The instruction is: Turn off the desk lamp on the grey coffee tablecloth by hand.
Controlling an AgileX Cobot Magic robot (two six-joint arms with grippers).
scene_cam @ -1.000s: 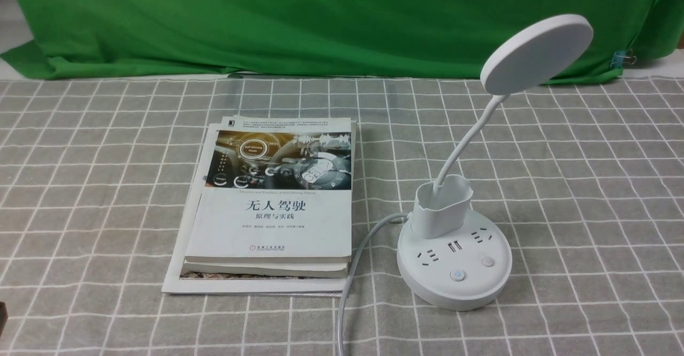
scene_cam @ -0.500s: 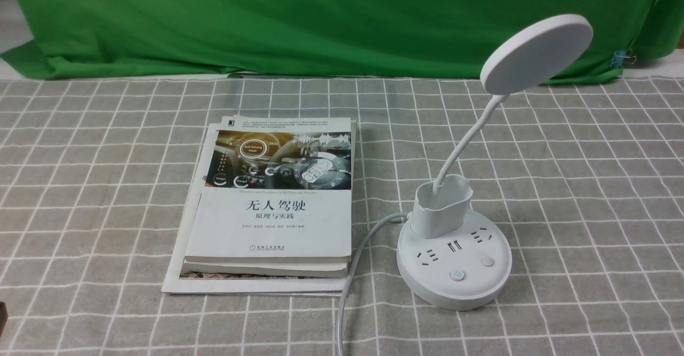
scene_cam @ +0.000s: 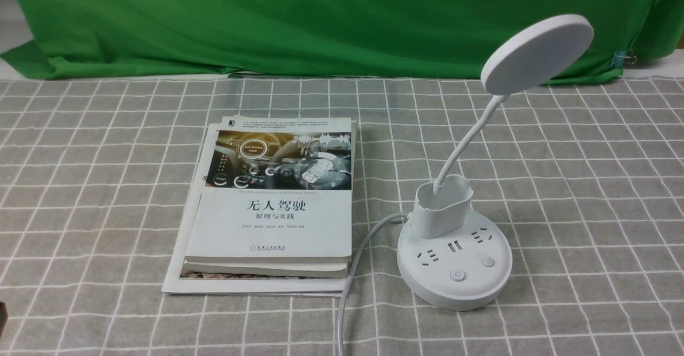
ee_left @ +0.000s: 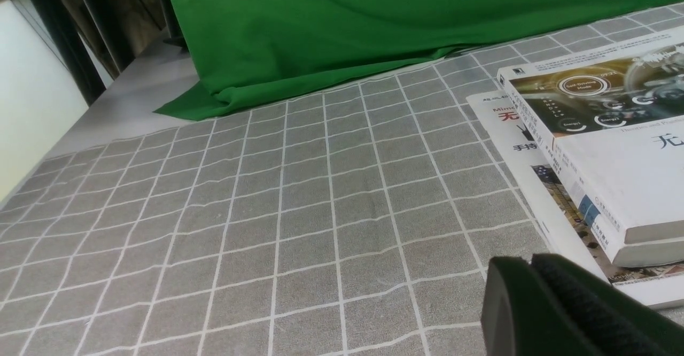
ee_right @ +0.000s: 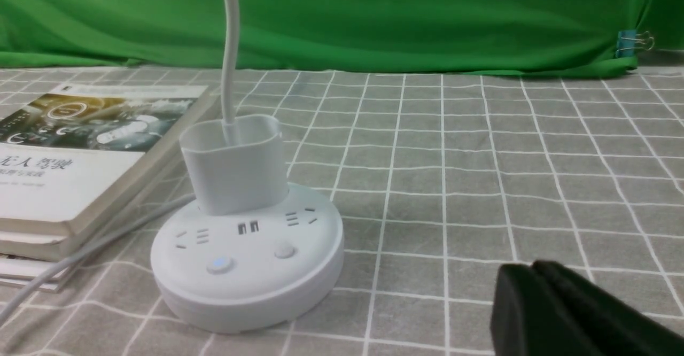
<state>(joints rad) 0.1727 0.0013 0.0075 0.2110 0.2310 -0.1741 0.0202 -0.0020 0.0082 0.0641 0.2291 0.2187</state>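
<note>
The white desk lamp [scene_cam: 454, 270] stands on the grey coffee tablecloth [scene_cam: 588, 185], right of centre, its disc head [scene_cam: 536, 54] raised on the bent neck above the pen-cup [scene_cam: 442, 206]. Its base carries two buttons; the left button [scene_cam: 457, 275] looks grey in the front view and faintly blue in the right wrist view [ee_right: 219, 263]. My right gripper [ee_right: 534, 268] is shut and empty, well above the cloth, apart from the lamp base [ee_right: 246, 292]. My left gripper [ee_left: 531, 262] is shut and empty, raised short of the books.
A stack of books [scene_cam: 272, 206] lies left of the lamp, and shows in the left wrist view [ee_left: 604, 147]. The lamp's white cord [scene_cam: 355, 260] runs between books and base toward the near edge. A green cloth [scene_cam: 320, 19] hangs along the back.
In the front view the lamp's left button has gone from a blue glow to plain grey. Nothing else has visibly moved.
</note>
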